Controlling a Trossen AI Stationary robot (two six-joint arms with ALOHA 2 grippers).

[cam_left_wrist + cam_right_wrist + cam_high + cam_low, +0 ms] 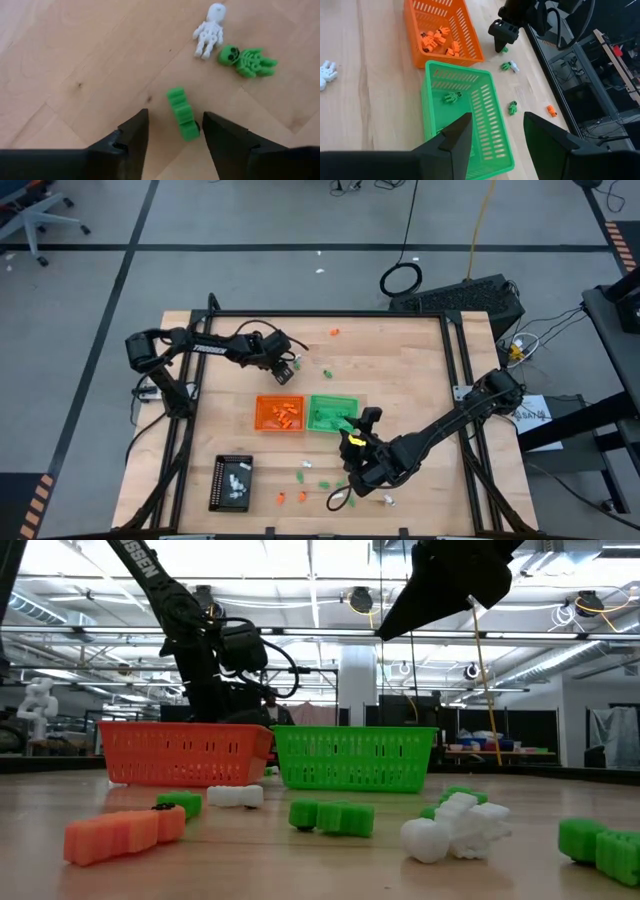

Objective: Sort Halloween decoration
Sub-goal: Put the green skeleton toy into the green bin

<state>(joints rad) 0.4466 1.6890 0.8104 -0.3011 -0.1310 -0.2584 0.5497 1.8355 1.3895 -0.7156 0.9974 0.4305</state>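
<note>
While the left gripper straddles the green trinket
Fingers: wide, empty
Advice: centre, lower, close squarely
Right gripper: open above green tray

A pale wooden surface framed by dark rails carries three containers. A rectangular orange tray and a rectangular green tray stand side by side near the middle, their walls touching or nearly so; both have slotted walls. A black rectangular tray lies well apart from them, near the front left corner. Beyond the surface, a coiled black cable lies on the grey floor, and an office chair stands at the far left.
</note>
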